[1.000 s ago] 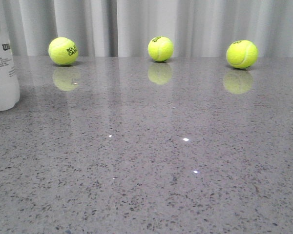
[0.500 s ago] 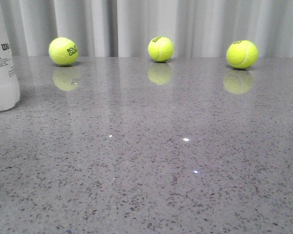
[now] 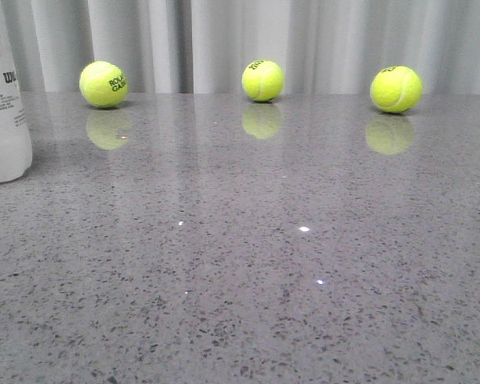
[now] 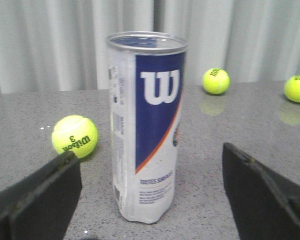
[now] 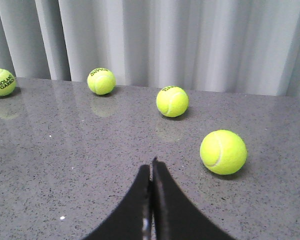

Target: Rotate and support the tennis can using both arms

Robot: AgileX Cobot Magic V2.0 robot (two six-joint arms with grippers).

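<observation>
The tennis can [image 4: 147,130] stands upright on the grey table, clear-white with a navy panel, a white "W" and a silver rim. In the front view only its edge [image 3: 4,104] shows at the far left. My left gripper [image 4: 151,192] is open, one black finger on each side of the can, and neither finger touches it. My right gripper [image 5: 151,172] is shut and empty over bare table, with a tennis ball [image 5: 223,152] a little ahead of it to one side. Neither arm shows in the front view.
Three tennis balls [image 3: 103,84] [image 3: 263,80] [image 3: 396,89] lie in a row at the back of the table before a grey curtain. In the left wrist view a ball [image 4: 74,136] marked Wilson lies just behind one finger, beside the can.
</observation>
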